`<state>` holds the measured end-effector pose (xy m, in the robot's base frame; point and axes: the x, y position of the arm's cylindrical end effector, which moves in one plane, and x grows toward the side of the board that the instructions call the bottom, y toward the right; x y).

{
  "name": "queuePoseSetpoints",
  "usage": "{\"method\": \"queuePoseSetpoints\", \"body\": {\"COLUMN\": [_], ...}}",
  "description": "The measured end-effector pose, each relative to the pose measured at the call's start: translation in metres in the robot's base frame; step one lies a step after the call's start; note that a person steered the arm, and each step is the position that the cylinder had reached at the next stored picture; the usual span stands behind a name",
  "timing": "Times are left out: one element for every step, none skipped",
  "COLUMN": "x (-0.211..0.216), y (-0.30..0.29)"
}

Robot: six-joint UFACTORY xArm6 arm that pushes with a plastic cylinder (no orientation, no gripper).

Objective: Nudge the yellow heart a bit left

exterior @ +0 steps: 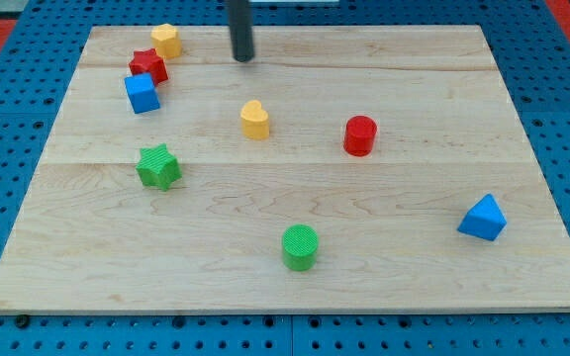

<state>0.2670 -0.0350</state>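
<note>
The yellow heart (255,120) lies a little above the middle of the wooden board (414,267). My tip (242,57) is near the view's top, above the heart and slightly to its left, apart from it. No block touches the tip.
A yellow pentagon-like block (166,40), a red star (148,66) and a blue cube (142,93) cluster at the top left. A green star (158,166) is left of centre, a red cylinder (360,135) right of the heart, a green cylinder (301,246) at the bottom, a blue triangle (483,219) at the right.
</note>
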Motion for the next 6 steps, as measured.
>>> {"method": "queuePoseSetpoints", "body": {"x": [0.033,0.08,0.094,0.112,0.116,0.114], "y": [0.034,0.035,0.042,0.027,0.002,0.015]}}
